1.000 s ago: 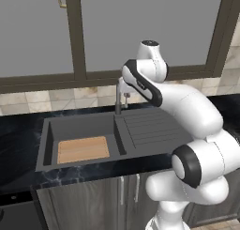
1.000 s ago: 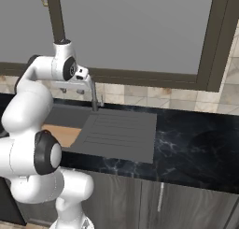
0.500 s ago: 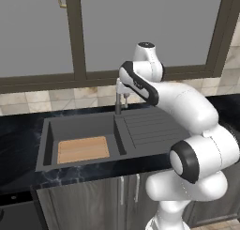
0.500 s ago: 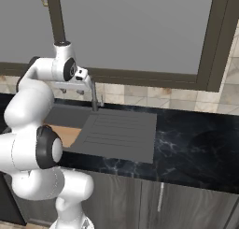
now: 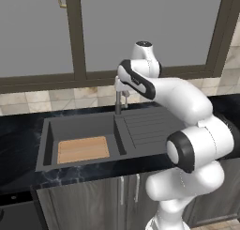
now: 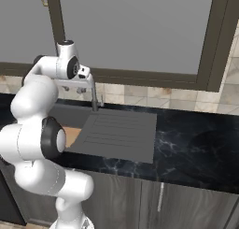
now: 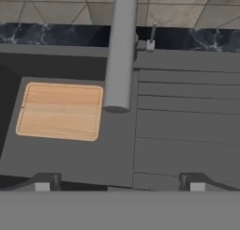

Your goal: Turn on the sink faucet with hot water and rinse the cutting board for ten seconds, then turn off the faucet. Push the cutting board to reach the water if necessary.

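The gripper (image 7: 119, 181) hangs above the sink faucet (image 5: 118, 96) with its jaws spread wide and nothing between them — the two dark fingertips (image 7: 44, 182) stand far apart at the bottom of the hand view, and the spout arm runs up the middle of that picture directly beneath the hand. That placement reads as an approach to the faucet from overhead: the small side lever (image 7: 152, 38) sits at the base of the post, just beside the back rim of the sink (image 5: 47, 135), and the hand would have to drop and shift toward it before any water can be started. No stream shows from the spout, so the faucet appears to be off and the rinsing not yet begun.

The cutting board (image 5: 83, 149) lies flat on the basin floor, toward the front and the side away from the drainboard. In the hand view the spout's open end hangs near the board's edge on the drainboard side but seems to fall just off it — whether the water would land on the wood or on bare basin is hard to judge from here, so a push of the board may be called for.

The sink is set into a black marbled countertop (image 6: 196, 144), with the ribbed drainboard (image 6: 119, 132) beside the basin. Behind runs a band of beige tile (image 6: 154, 93) under a wide dark-framed window (image 6: 140, 32); grey cabinet doors (image 6: 186, 204) stand below the counter.
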